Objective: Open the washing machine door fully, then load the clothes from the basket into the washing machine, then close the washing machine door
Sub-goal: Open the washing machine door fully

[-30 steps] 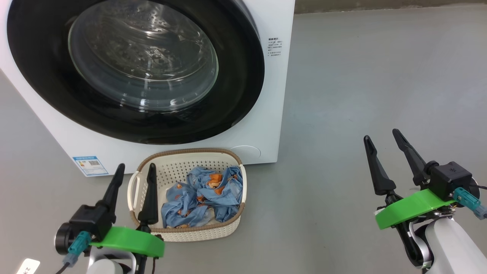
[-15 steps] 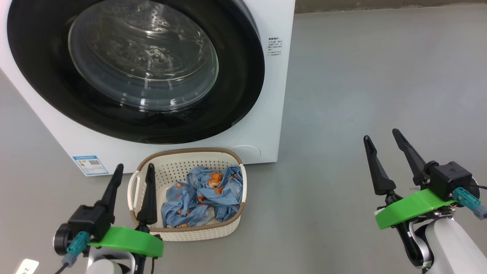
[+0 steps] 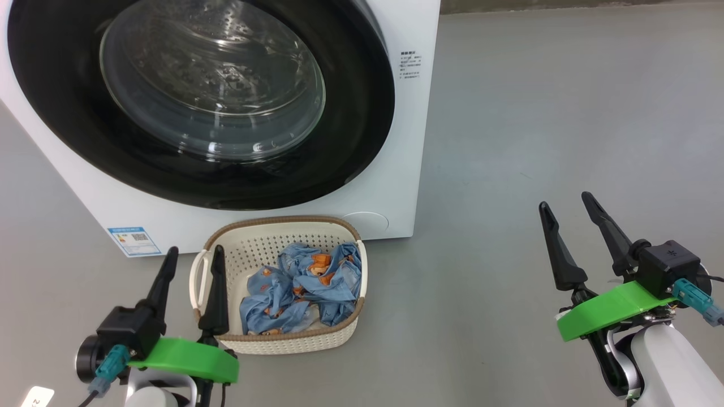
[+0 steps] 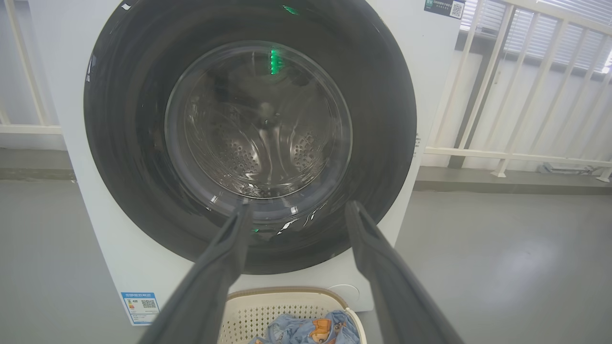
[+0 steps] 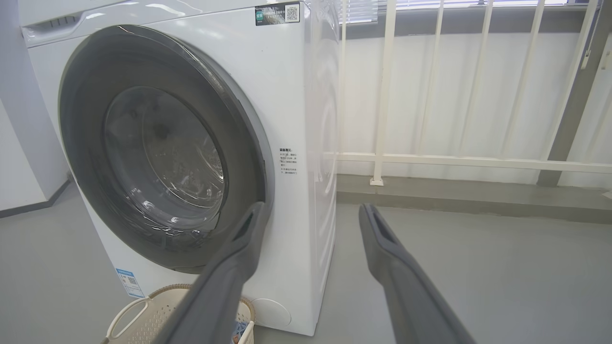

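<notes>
The white washing machine (image 3: 410,141) stands ahead with its round black washing machine door (image 3: 350,113) shut flat against the front; the steel drum shows through the glass. On the floor just in front sits the cream basket (image 3: 294,345), holding crumpled blue clothes (image 3: 302,282) with orange prints. My left gripper (image 3: 193,251) hovers open at the basket's left handle, holding nothing. My right gripper (image 3: 565,202) is open and empty over bare floor, right of the machine. The left wrist view faces the door (image 4: 119,143) between open fingers, basket (image 4: 287,298) below. The right wrist view sees the door (image 5: 86,143) obliquely.
A blue label sticker (image 3: 131,240) marks the machine's lower left corner. Grey floor (image 3: 537,113) spreads to the right of the machine. A white railing (image 5: 454,160) on a raised ledge runs behind and to the right of the machine.
I have backed away slightly, shifting the scene up. My left gripper has drawn a little back and to the left, still open. The right gripper holds its place.
</notes>
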Available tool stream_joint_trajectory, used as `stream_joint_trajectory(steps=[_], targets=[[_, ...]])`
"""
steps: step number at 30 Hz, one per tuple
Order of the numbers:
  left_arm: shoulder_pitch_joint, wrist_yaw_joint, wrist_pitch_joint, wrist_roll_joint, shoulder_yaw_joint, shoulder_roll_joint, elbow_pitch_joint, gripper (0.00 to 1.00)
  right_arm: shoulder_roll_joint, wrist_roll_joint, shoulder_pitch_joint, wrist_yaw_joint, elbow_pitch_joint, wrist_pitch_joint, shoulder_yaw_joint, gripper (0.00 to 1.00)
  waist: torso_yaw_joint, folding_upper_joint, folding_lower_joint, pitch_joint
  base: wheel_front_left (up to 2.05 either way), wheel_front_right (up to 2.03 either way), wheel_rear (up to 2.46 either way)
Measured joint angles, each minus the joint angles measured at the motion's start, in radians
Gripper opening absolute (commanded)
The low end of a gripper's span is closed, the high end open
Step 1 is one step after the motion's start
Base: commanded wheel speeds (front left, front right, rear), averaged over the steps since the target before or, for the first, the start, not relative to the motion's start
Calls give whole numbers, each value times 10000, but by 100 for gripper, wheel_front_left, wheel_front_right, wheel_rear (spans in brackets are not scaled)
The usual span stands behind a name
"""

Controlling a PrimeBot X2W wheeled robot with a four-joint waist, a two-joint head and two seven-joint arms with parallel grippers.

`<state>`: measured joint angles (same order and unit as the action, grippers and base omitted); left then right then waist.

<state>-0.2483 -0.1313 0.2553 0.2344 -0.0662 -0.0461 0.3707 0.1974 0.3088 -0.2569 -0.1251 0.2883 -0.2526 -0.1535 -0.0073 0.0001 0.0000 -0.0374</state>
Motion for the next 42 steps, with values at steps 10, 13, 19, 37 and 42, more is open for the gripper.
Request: stream_joint_trajectory(steps=[10, 13, 19, 37, 42], targets=[[0, 0, 0, -257, 121, 13, 25, 100, 0, 29, -3, 0, -50, 0, 190, 100, 80, 0, 0, -186, 0, 0, 0], [-1, 0, 0, -259, 138, 15, 25, 100, 10, 71, -20, 0, -42, 0, 268, 100, 113, 0, 0, -266, 0, 0, 0], [-118, 0, 0, -257, 224, 19, -19, 100, 127, 119, -430, 0, 48, 0, 332, 100, 160, 0, 0, -468, 0, 0, 0], [-620, 0, 2, -151, 138, 54, -472, 100, 966, 1482, -2513, 0, 884, -2, 604, 100, 740, 0, 0, -1561, 0, 0, 0], [-686, 0, 2, -109, 79, 59, -493, 100, 1087, 2234, -3019, 0, 970, -12, 594, 48, 967, 0, 0, -1822, 0, 0, 0]])
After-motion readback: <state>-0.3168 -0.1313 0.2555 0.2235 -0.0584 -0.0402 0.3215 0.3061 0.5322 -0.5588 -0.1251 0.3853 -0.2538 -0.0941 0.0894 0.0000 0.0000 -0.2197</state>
